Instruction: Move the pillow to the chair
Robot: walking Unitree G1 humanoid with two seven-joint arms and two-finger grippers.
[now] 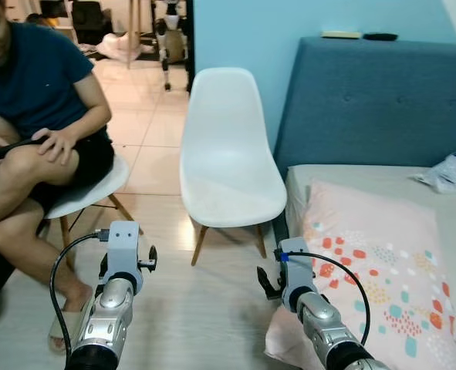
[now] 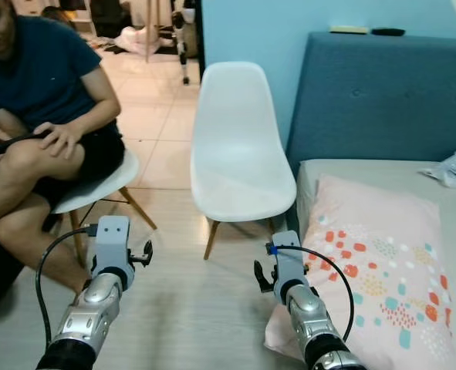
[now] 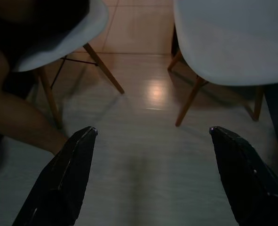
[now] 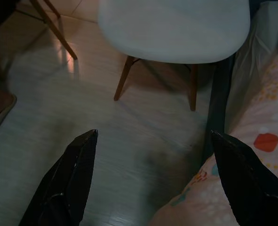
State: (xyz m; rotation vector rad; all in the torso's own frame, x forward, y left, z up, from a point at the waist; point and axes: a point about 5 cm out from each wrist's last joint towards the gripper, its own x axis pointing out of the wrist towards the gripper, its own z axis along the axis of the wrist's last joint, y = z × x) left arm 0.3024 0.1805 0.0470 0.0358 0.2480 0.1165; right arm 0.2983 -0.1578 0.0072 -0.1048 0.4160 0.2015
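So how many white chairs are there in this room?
2. One empty white chair stands beside the bed, facing the robot. The other white chair is further left, with a person seated on it.

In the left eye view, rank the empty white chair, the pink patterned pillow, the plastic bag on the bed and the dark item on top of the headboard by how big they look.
1. Pink patterned pillow.
2. Empty white chair.
3. Plastic bag.
4. Dark item on the headboard.
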